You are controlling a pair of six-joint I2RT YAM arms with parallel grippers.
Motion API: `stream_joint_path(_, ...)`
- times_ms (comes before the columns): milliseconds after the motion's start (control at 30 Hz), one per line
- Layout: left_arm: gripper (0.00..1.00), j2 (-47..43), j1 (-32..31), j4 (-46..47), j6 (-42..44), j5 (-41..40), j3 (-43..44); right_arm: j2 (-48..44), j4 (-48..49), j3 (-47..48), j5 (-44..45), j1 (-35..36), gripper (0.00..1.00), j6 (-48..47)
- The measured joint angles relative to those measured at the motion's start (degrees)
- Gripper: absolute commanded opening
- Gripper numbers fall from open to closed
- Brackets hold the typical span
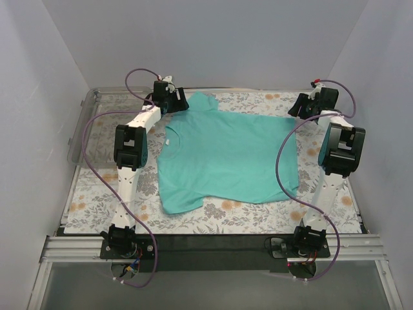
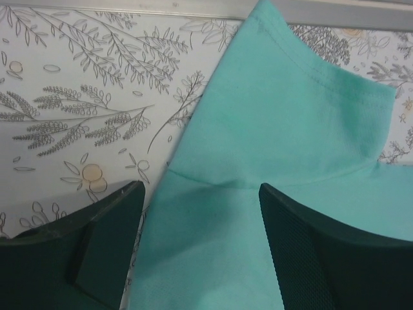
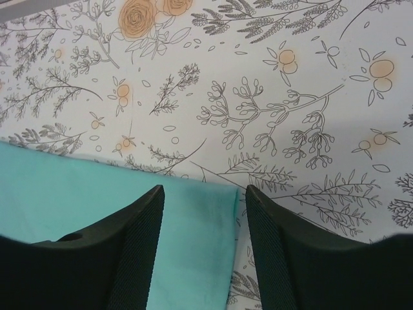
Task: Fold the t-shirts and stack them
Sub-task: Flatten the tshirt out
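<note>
— What is carried on the desk (image 1: 258, 219)?
— A teal t-shirt (image 1: 229, 158) is spread flat at mid-desk, and a clear bin (image 1: 80, 139) is set at the left. A purple cable (image 1: 279, 165) is seen across the shirt's right edge.
— And the jaws?
— The left jaws are held spread over a sleeve (image 2: 310, 84), the right jaws spread over a hem corner (image 3: 206, 219).

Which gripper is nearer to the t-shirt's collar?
Left. The left gripper, jaws open, hovers over the sleeve beside the collar; the right gripper hangs at the t-shirt's opposite far corner.

T-shirt (image 1: 232, 155): matt teal knit cloth.
Table cover (image 1: 258, 216): smooth floral-printed sheet.
Left gripper fingers (image 2: 310, 258): matt black, finely dimpled.
</note>
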Motion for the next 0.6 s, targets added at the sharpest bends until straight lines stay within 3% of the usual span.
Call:
stream_joint_path(367, 0.61, 0.35, 0.02, -2.03, -0.7, 2.12, 0.81, 6.47, -5.38, 6.82, 0.5, -0.13, 0.41, 2.82)
stream_joint_path(467, 0.56, 0.35, 0.11, -2.34, -1.14, 2.43, 0.81, 6.93, -6.16, 7.37, 0.66, -0.26, 0.3, 3.32)
stream_joint_path(500, 0.54, 0.35, 0.15, -2.38, -1.31, 2.56, 0.81, 7.02, -6.27, 7.45, 0.63, -0.33, 0.21, 3.54)
stream_joint_path(567, 0.43, 0.35, 0.22, -2.67, -1.6, 2.8, 0.76, 7.15, -6.43, 7.48, 0.22, -0.46, 0.13, 4.02)
stream_joint_path(600, 0.39, 0.35, 0.22, -2.91, -1.77, 2.99, 0.68, 7.19, -6.47, 7.48, -0.02, -0.57, 0.04, 4.35)
